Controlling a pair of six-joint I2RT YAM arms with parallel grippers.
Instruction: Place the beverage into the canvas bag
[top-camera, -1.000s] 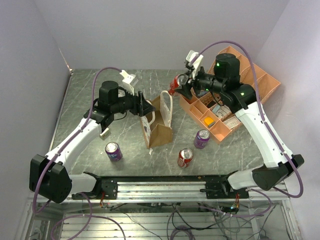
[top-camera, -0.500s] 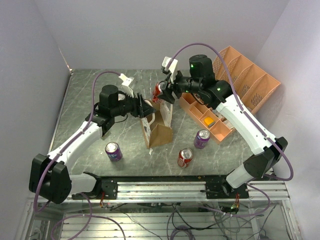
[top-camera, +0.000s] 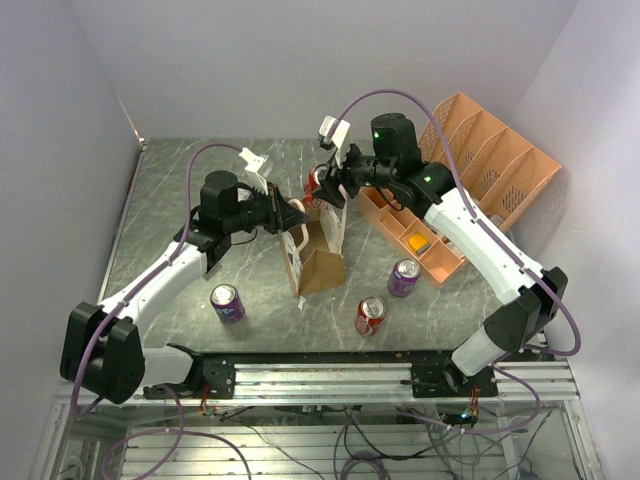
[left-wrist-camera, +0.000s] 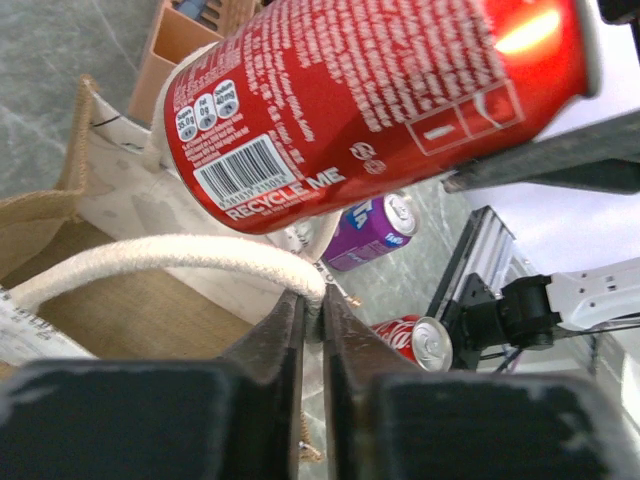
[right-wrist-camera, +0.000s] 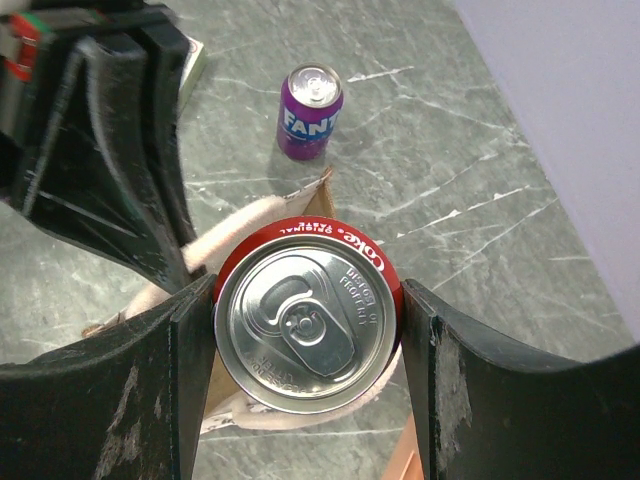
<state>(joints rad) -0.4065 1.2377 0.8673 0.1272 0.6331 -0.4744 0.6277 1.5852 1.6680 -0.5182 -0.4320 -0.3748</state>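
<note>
Right claw (top-camera: 326, 186) clamped on a tilted red aluminium cola can (top-camera: 315, 183), one finger on either side of its body, and left claw (top-camera: 298, 216) closed with its jaws nearly together, pinching a cream rope handle (top-camera: 333, 215) of the tan-brown boxy canvas bag (top-camera: 318, 262). The bag stands on the grey marbled table (top-camera: 170, 190) directly beneath and just in front of the left claw; the held can hangs above its far rim, close beyond the left claw's tips and not yet inside. The overhead view alone gives the wider layout: a purple soda can (top-camera: 227, 302) near the left arm, a second purple can (top-camera: 404, 277) and a second red can (top-camera: 370, 315) on the near side of the bag, and an orange plastic desk organizer (top-camera: 480, 150) behind the right claw. The left wrist view alone shows the rope (left-wrist-camera: 160, 262) running into the gap at the finger (left-wrist-camera: 285, 335) tips, with the held can (left-wrist-camera: 370, 90) looming just above, barcode facing the camera. The right wrist view alone shows the can's silver top and pull tab (right-wrist-camera: 308, 313) squarely between its two black fingers (right-wrist-camera: 185, 375), the left claw (right-wrist-camera: 110, 150) close beside it, and a purple can (right-wrist-camera: 310, 110) on the table beyond.
</note>
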